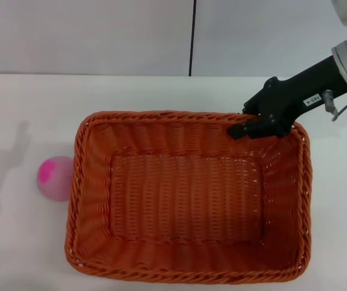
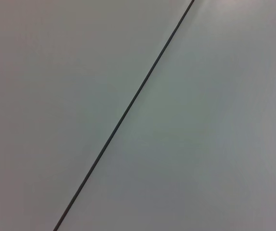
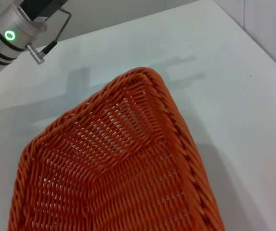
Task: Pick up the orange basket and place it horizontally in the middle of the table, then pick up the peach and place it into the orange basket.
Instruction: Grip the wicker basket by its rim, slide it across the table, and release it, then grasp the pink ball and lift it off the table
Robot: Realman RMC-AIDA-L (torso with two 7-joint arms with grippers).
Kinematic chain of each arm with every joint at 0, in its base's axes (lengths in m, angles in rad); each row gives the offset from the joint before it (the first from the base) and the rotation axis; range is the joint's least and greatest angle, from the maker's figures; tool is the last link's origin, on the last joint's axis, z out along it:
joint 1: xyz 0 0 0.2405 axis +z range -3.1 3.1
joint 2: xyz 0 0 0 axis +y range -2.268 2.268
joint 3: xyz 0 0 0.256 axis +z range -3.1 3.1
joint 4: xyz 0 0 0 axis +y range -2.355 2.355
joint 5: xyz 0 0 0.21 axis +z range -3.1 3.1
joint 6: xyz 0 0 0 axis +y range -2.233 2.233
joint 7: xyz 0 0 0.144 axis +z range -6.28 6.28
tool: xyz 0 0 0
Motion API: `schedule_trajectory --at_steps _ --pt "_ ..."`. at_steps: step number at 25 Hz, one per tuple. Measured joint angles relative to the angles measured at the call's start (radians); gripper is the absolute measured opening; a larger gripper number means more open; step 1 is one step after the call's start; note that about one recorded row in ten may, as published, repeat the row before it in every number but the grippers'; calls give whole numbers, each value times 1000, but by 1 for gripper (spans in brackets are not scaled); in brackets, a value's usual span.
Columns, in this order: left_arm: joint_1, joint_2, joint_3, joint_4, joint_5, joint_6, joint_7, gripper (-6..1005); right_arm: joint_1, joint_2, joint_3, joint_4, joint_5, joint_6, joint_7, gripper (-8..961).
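The orange basket (image 1: 185,200) lies lengthwise across the middle of the white table (image 1: 34,103), open side up and with nothing inside. My right gripper (image 1: 240,121) reaches in from the upper right to the basket's far right rim, one finger outside the rim and one inside, shut on it. In the right wrist view a corner of the orange basket (image 3: 128,159) fills the lower half. The peach (image 1: 55,177), pale pink with a magenta blotch, rests on the table just left of the basket. My left gripper is out of view.
A grey wall with a dark vertical seam (image 1: 192,36) stands behind the table. The left wrist view shows only that wall and its seam (image 2: 128,108). Bare tabletop lies left of the peach and behind the basket.
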Motion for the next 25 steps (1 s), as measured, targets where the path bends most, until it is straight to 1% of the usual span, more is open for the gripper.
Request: schedule_trajectory --at_steps 5,8,11,12,13,14,15,17,18,19,22,23,24,25 --pt "4 0 1 0 2 0 0 831 1 2 7 -5 4 4 0 163" --pt "6 1 12 0 4 0 0 831 -1 2 17 -17 19 18 -11 292" --pt "6 3 28 0 5 -1 0 832 -6 1 28 -34 31 20 -12 392" --pt "6 4 35 2 4 -3 0 832 -9 1 40 -46 35 21 -12 425" --pt "6 5 40 5 5 -6 0 832 -20 2 79 -75 39 25 -15 458" --pt "6 5 40 5 5 -6 0 831 -29 3 104 -91 46 27 -19 458" --pt "6 5 44 8 5 -8 0 831 -29 3 104 -91 46 27 -19 458" --pt "6 7 55 11 6 -10 0 830 -64 7 157 -125 90 30 -44 458" --pt "7 10 70 18 6 -11 0 830 -115 10 204 -145 179 31 -82 458" --pt "6 12 78 26 6 -12 0 830 -115 10 204 -145 179 31 -82 458" --pt "-3 15 102 64 6 -13 -2 830 -213 19 254 -147 356 31 -159 458" --pt "-22 17 128 123 6 -12 -23 830 -310 40 269 -142 521 28 -230 458" --pt "-22 17 128 123 6 -12 -23 830 -310 40 269 -142 521 28 -230 458" --pt "-32 17 138 155 6 -11 -40 830 -348 49 272 -139 586 27 -257 458"
